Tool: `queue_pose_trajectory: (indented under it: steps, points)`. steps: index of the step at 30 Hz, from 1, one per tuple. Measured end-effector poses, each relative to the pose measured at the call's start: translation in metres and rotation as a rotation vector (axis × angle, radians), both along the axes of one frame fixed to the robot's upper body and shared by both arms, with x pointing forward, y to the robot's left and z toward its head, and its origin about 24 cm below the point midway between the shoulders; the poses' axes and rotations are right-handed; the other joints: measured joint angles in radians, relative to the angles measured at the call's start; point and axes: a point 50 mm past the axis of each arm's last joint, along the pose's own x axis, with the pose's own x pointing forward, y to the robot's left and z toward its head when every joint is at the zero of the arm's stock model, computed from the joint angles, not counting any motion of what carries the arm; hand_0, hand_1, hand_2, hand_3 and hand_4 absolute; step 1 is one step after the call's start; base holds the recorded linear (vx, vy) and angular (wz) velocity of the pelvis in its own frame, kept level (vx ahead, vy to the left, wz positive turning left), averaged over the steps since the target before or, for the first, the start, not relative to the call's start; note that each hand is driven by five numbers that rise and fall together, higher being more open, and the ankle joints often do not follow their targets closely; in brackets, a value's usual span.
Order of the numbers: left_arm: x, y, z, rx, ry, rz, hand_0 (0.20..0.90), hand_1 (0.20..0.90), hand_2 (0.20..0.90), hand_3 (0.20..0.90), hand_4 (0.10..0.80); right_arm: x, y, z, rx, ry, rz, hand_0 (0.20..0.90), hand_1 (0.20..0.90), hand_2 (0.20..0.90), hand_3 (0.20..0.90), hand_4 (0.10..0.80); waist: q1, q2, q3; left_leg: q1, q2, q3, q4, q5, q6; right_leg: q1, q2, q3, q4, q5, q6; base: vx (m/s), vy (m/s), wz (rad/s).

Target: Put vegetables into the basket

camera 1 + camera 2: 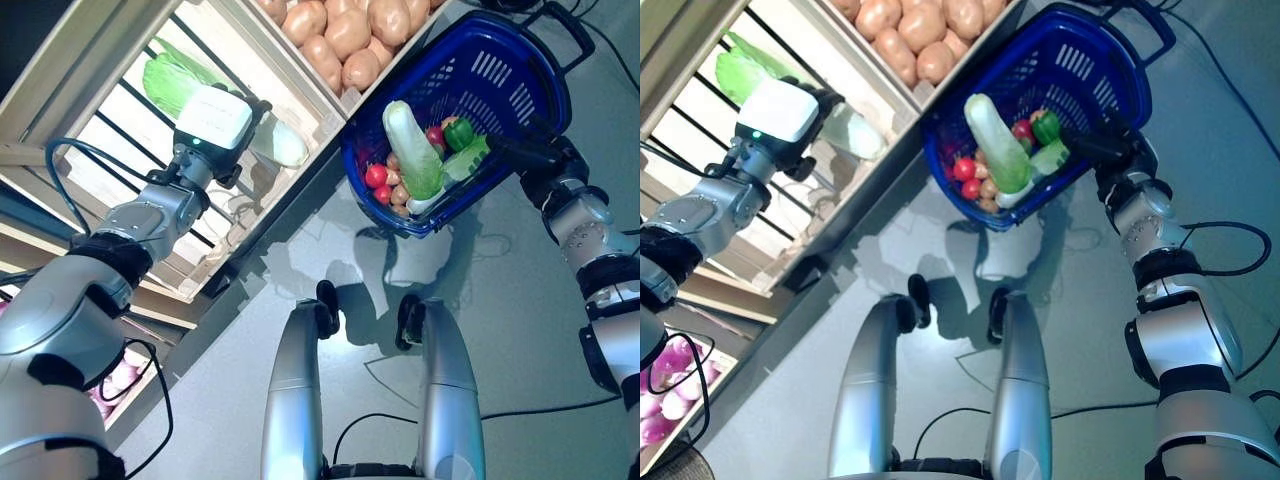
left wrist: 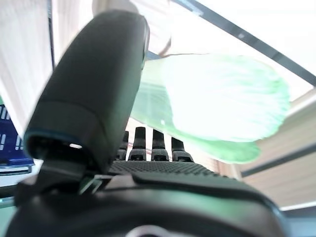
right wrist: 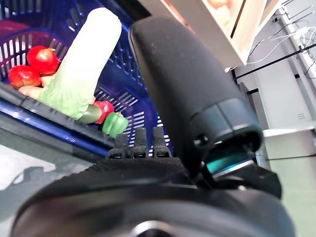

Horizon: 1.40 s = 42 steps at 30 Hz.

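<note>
Nearing a pale cabbage with open fingers, the left hand reaches into the shelf; the right hand clasps the blue basket.

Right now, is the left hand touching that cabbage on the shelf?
Not touching yet. In the left wrist view the left hand has its fingers and thumb spread open, with the cabbage just beyond them.

Basket sits right of the shelf, w/ cabbage, tomatoes & pepper in it. Potatoes in crate just left of basket; another cabbage on shelf, far left.
</note>
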Motion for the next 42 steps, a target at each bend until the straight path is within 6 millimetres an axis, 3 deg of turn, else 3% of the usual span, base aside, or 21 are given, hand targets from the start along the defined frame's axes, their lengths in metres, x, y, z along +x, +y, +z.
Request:
queue_pose_trajectory:
  steps: [6, 12, 20, 25, 26, 27, 28, 31, 42]
  points:
    - [0.005, -0.01, 0.017, 0.003, -0.046, -0.014, 0.9, 0.9, 0.9, 0.9, 0.8, -0.001, -0.002, 0.002, -0.003, -0.01, -0.003, 0.9, 0.9, 0.9, 0.9, 0.8, -0.004, 0.0, 0.0, -0.074, 0.009, 0.003, 0.017, 0.001, 0.004, -0.072, 0.01, 0.006, 0.0, 0.017, 0.002, -0.012, 0.034, -0.07]
    - [0.009, -0.014, 0.02, 0.026, -0.024, 0.031, 0.9, 0.9, 0.9, 0.9, 0.8, -0.003, -0.008, 0.007, 0.014, -0.034, -0.007, 0.9, 0.9, 0.9, 0.9, 0.8, -0.003, -0.001, 0.0, -0.101, 0.011, 0.004, 0.026, -0.002, 0.007, -0.1, 0.016, 0.013, -0.002, 0.02, 0.007, -0.017, 0.039, -0.05]
    - [0.015, -0.018, 0.037, 0.044, -0.028, 0.1, 0.9, 0.9, 0.9, 0.9, 0.8, -0.001, -0.007, 0.024, 0.008, -0.088, -0.01, 0.9, 0.9, 0.9, 0.9, 0.8, -0.005, -0.003, 0.0, -0.166, 0.016, 0.005, 0.046, -0.005, 0.015, -0.167, 0.025, 0.03, 0.003, 0.039, 0.014, -0.019, 0.02, -0.09]
    - [0.017, -0.027, 0.064, 0.034, -0.083, 0.127, 0.9, 0.9, 0.9, 0.9, 0.8, 0.0, -0.007, 0.038, 0.0, -0.133, -0.012, 0.9, 0.9, 0.9, 0.9, 0.8, -0.003, -0.007, -0.001, -0.207, 0.015, 0.004, 0.052, -0.004, 0.019, -0.216, 0.025, 0.034, 0.005, 0.056, 0.013, -0.031, 0.014, -0.08]
    - [0.016, -0.027, 0.07, 0.022, -0.098, 0.134, 0.625, 0.625, 0.625, 0.625, 0.616, 0.0, -0.005, 0.042, 0.0, -0.144, -0.01, 0.9, 0.9, 0.9, 0.9, 0.8, -0.003, -0.008, -0.001, -0.218, 0.015, 0.004, 0.052, -0.002, 0.02, -0.228, 0.024, 0.034, 0.004, 0.058, 0.009, -0.034, 0.011, -0.13]
    - [0.016, -0.028, 0.078, 0.005, -0.116, 0.146, 0.566, 0.566, 0.566, 0.566, 0.577, 0.001, -0.004, 0.047, 0.0, -0.158, -0.007, 0.9, 0.9, 0.9, 0.9, 0.8, -0.003, -0.008, -0.001, -0.23, 0.015, 0.003, 0.051, 0.002, 0.02, -0.241, 0.023, 0.033, 0.003, 0.064, 0.006, -0.027, 0.004, -0.12]
    - [0.016, -0.028, 0.081, -0.003, -0.123, 0.152, 0.3, 0.3, 0.3, 0.3, 0.4, 0.001, -0.003, 0.05, 0.001, -0.165, -0.005, 0.9, 0.9, 0.9, 0.9, 0.8, -0.003, -0.008, -0.001, -0.235, 0.014, 0.003, 0.05, 0.004, 0.019, -0.248, 0.022, 0.033, 0.002, 0.067, 0.006, -0.027, 0.001, -0.13]
    - [0.015, -0.027, 0.092, -0.032, -0.142, 0.191, 0.3, 0.3, 0.3, 0.3, 0.4, 0.002, 0.002, 0.057, -0.004, -0.193, 0.015, 0.9, 0.9, 0.9, 0.9, 0.8, -0.004, -0.008, -0.001, -0.25, 0.014, 0.002, 0.048, 0.007, 0.015, -0.269, 0.02, 0.031, 0.0, 0.075, 0.002, -0.029, 0.008, -0.09]
    - [0.015, -0.023, 0.098, -0.023, -0.12, 0.229, 0.3, 0.3, 0.3, 0.3, 0.4, 0.002, 0.003, 0.06, 0.0, -0.219, 0.018, 0.9, 0.9, 0.9, 0.9, 0.8, -0.006, -0.008, -0.001, -0.247, 0.01, -0.002, 0.021, 0.016, 0.006, -0.261, 0.021, 0.023, -0.034, 0.091, 0.005, -0.028, 0.003, -0.01]
